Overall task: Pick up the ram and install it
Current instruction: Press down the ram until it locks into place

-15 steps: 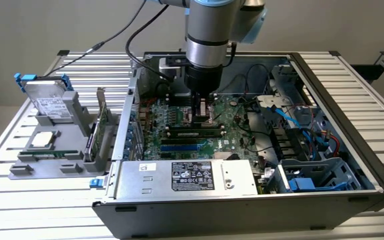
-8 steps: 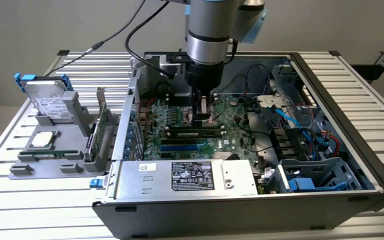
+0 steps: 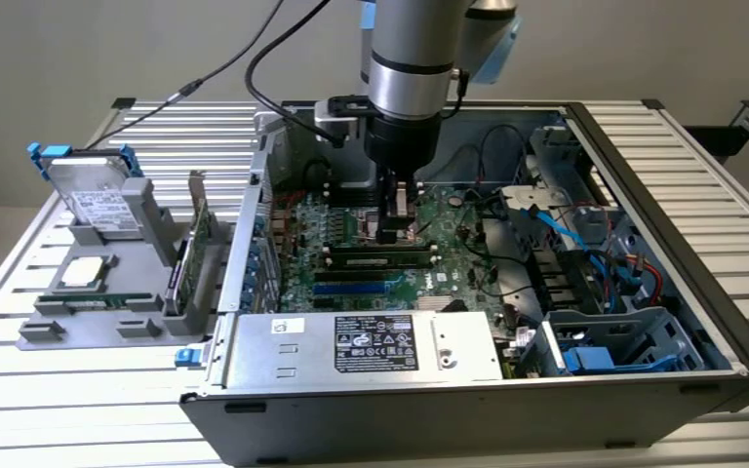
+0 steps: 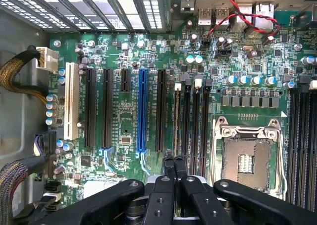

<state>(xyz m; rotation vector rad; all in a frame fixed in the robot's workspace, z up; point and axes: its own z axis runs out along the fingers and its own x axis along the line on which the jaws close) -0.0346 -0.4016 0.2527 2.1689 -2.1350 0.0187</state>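
Hanging low inside the open computer case (image 3: 635, 341), the end effector (image 3: 397, 222) had its fingers (image 4: 174, 168) pressed together, nothing between them, just above the motherboard (image 4: 129, 121). Directly below the tips, the ram (image 3: 377, 259) lay seated in a black slot near the empty processor socket (image 4: 246, 158). Beyond, outside the case, a gray parts tray (image 3: 89, 312) sat on the desk (image 3: 36, 390)

Long, thin green circuit-board ram stick (image 3: 377, 260) with black chips, lying level and seated on edge in a black slot of the green motherboard (image 3: 348, 229), near a blue slot.
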